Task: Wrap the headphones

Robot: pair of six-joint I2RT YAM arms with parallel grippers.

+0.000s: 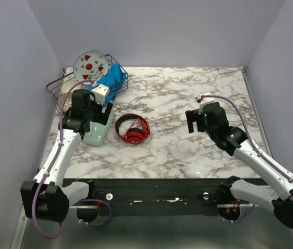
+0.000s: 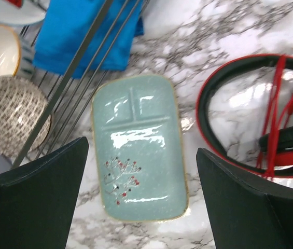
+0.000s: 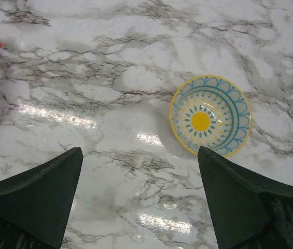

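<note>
two sets of jaws stand wide open, gripping nothing. the left jaws hang over a pale green tray (image 2: 138, 150) near the worktop's (image 1: 177, 150) left edge; the right jaws hang over a yellow-and-blue bowl (image 3: 210, 115) toward the right edge. the red headphones (image 1: 133, 128) lie left of centre, just beside the tray, cable strands crossing the headband's loop. a wire rack (image 1: 58, 91) holding a blue cloth (image 1: 112, 78) sits in the far left corner.

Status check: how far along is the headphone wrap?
Mostly done, it seems: the cable runs in several strands across the headband of the headphones. Nothing is in hand: the left hand and right hand are open and empty. Left: possibly tucking a short loose end.
</note>
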